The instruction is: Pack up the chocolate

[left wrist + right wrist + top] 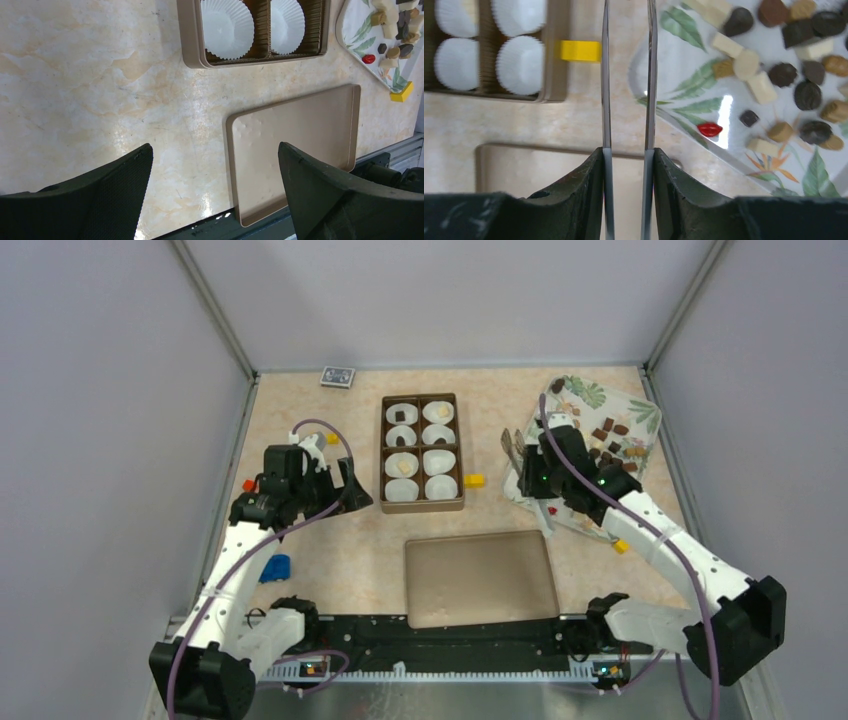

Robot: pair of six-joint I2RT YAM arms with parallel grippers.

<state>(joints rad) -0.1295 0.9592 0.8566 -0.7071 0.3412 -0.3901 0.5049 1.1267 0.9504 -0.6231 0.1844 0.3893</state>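
Closest up in the right wrist view is the right gripper (626,155), pinched in on a pair of thin metal tongs (605,75). The blades sit a little apart with nothing between them that I can see, and their tips run out of shot. The chocolate (807,95) is at 2 o'clock from the blades, on a leaf-print plate (684,60). I count roughly twenty pieces in dark, brown and cream, some cut off at the edge.

From above, the plate is at 3 o'clock from the box (383,455), which holds eight paper cups (441,486), a few with a piece inside. There's one lid (480,578) at 6 o'clock from the box, and three yellow blocks (473,480) scattered around. Over on the other side the left gripper (215,147) is spread wide, holding nothing.
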